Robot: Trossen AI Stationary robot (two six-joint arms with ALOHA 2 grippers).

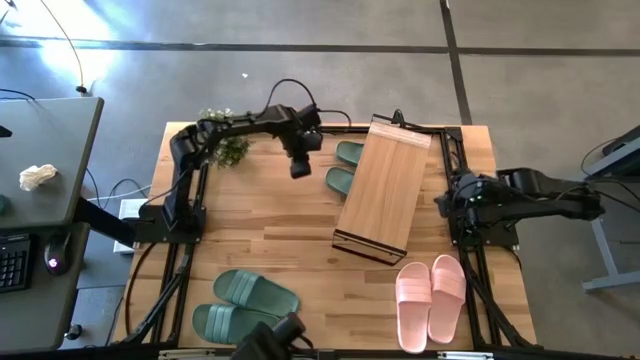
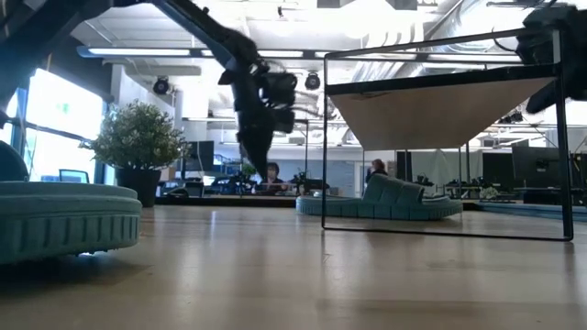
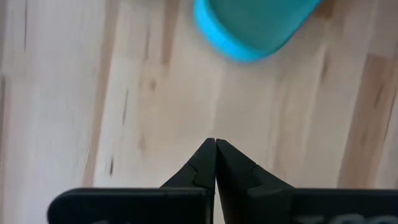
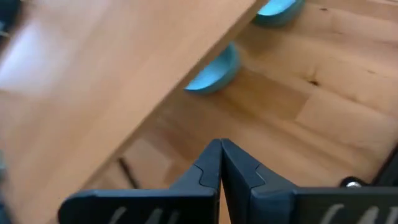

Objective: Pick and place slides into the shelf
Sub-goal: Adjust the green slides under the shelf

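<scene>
The light-wood shelf (image 1: 380, 190) stands at the table's middle right. Two green slides (image 1: 346, 166) lie under its left side, their ends sticking out. Another green pair (image 1: 244, 305) lies on the table at the near left, and a pink pair (image 1: 432, 298) lies at the near right. My left gripper (image 1: 299, 168) hangs shut above the table, left of the shelf, with the end of a green slide (image 3: 252, 28) ahead of it. My right gripper (image 4: 219, 148) is shut at the table's right edge, beside the shelf (image 4: 118, 74).
A small potted plant (image 1: 226, 140) stands at the far left of the table. Dark frame rails (image 1: 180, 230) run along the table's left and right sides. Bare wood (image 1: 270, 230) lies between the shelf and the left rail.
</scene>
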